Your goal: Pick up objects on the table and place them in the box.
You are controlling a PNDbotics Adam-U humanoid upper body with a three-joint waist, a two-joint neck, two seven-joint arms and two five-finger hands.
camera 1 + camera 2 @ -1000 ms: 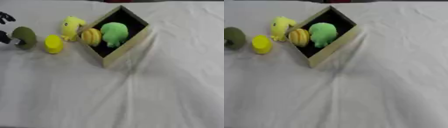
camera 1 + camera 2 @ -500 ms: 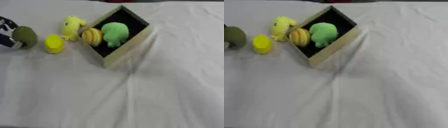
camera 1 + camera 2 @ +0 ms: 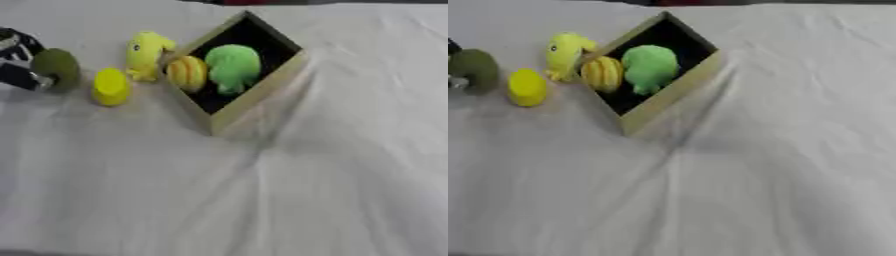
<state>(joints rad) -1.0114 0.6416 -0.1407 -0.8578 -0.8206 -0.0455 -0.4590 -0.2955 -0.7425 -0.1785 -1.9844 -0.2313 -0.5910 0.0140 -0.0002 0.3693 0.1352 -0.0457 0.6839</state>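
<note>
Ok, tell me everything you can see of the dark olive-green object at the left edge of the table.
The dark olive-green rounded object is an oval lump with a dull, soft-looking surface, standing roughly upright on the white cloth-covered table. It sits at the far left, apart from the small yellow object to its right. The robot's black left hand is against its left side and appears to grip it, though the fingers are too blurred to be sure.

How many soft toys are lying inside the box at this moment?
2: a green plush toy in the middle of the box, and a yellow striped toy at its left wall. Others may be hidden beneath them.
</note>
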